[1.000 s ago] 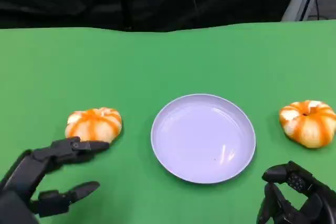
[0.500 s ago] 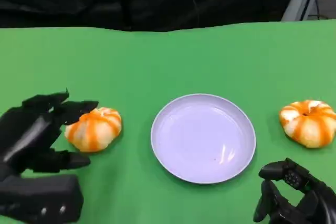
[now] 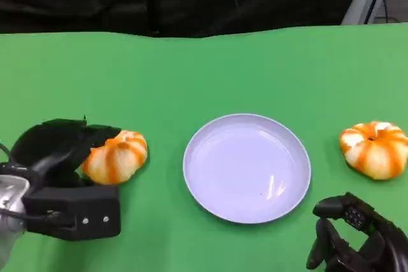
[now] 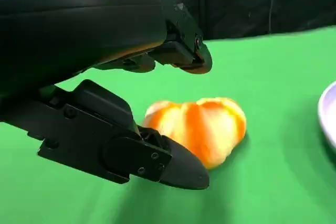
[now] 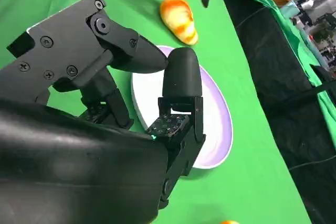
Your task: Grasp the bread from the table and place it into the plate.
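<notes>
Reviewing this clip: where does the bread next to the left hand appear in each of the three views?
Head view: bread at left, beside the left hand.
Left wrist view: centre, between that hand's fingers.
Right wrist view: near the top, beyond the plate.
Shared landmark: the plate, whose rim touches the left wrist picture's right edge.

No text, label, brand, number or sign can be read on anything in these views.
</notes>
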`<control>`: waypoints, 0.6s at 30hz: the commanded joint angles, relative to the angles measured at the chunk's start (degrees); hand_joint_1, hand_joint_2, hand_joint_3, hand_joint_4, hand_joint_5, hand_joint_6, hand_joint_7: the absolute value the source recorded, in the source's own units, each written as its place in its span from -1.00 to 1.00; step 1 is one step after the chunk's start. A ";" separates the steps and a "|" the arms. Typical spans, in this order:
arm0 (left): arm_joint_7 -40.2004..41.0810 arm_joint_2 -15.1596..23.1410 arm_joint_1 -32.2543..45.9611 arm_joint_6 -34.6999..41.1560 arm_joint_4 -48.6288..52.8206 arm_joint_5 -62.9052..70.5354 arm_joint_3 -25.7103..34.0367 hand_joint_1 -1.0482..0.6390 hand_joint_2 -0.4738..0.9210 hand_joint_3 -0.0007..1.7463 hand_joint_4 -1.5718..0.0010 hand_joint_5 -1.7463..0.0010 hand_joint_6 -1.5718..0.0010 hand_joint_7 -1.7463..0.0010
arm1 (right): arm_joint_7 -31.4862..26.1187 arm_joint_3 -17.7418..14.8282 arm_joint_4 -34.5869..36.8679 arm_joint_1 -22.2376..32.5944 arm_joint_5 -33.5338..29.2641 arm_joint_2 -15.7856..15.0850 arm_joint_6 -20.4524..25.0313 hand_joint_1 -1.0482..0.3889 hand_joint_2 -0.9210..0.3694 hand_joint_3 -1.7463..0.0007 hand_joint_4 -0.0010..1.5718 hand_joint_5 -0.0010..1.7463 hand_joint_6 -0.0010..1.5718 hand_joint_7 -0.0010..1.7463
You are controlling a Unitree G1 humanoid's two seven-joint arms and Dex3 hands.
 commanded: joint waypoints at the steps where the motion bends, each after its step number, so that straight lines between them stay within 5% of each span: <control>1: 3.27 -0.79 -2.81 0.22 7.08 -0.49 -2.62 -0.81 1.00 -0.89 0.64 0.98 0.45 1.00 | 0.34 -0.03 -0.43 0.54 0.07 -0.26 -0.91 0.21 -0.35 -0.28 0.07 1.00 0.04 0.61; 18: 6.46 -3.52 -8.11 0.95 17.03 -2.35 -8.16 -0.83 1.00 -0.81 0.61 0.98 0.47 1.00 | 0.39 -0.23 -0.97 0.92 0.67 -0.19 -0.58 0.21 -0.36 -0.26 0.07 1.00 0.05 0.61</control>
